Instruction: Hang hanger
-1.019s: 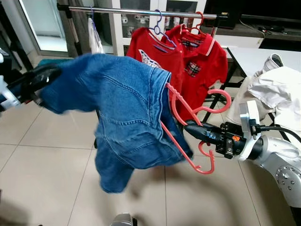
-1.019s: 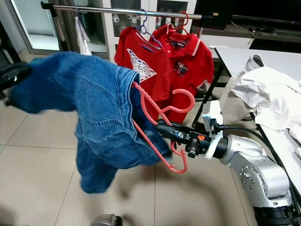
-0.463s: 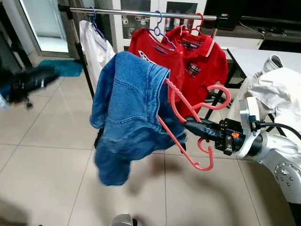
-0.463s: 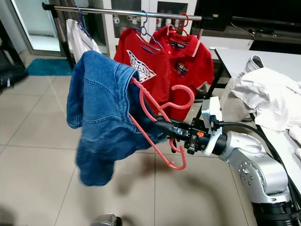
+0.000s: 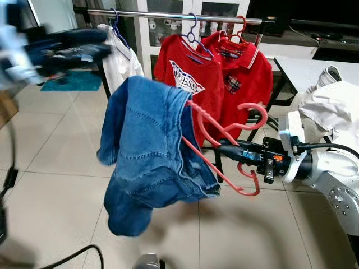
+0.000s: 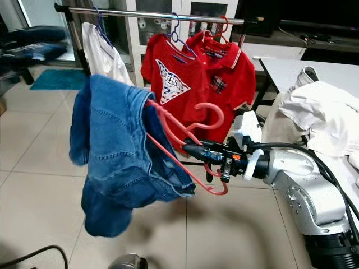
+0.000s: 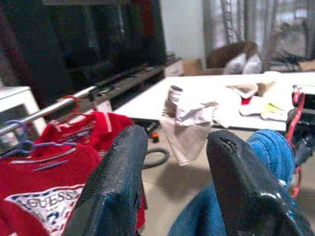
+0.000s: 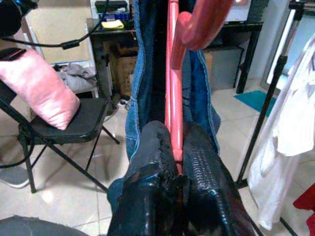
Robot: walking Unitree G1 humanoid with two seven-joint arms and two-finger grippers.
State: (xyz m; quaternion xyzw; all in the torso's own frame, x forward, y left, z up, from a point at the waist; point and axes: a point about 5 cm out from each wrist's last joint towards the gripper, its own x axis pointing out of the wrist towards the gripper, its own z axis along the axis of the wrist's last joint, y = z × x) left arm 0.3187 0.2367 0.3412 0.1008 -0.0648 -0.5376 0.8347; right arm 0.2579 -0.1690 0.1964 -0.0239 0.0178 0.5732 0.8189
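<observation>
Tiled floor (image 5: pixel 50 185), clothes rail (image 5: pixel 168 14) across the back of the room, white table (image 6: pixel 314 70) off to the robot's right with a heap of white cloth (image 6: pixel 325 117) on it.

Right gripper (image 5: pixel 223 149) is out in front at mid height, fingers clamped on the upper bar of the pink hanger (image 5: pixel 224 137); the right wrist view shows the bar pinched between both black pads (image 8: pixel 202 162). Hanger is tilted, hook curling up just above the gripper, well below the rail. Blue denim garment (image 5: pixel 148 151) is draped over the hanger's far arm and hangs down beyond the fingertips, clear of the floor.

Behind the gripper, on the rail: two red polo shirts, one with a white logo (image 5: pixel 188 78), one with a plaid patch (image 5: pixel 238 73), each on its own hanger. A white garment (image 5: pixel 120 59) on a blue hanger sits further along toward the robot's left. The red shirts hang directly behind the pink hanger's hook, between it and the rail.

Left gripper (image 7: pixel 177 182) is raised high on the left, blurred in the head views; the wrist view shows its fingers apart with nothing between them. Looks like open air there, though the blur makes its exact spot hard to fix.

Black cable (image 5: pixel 73 258) on the floor near the robot.
</observation>
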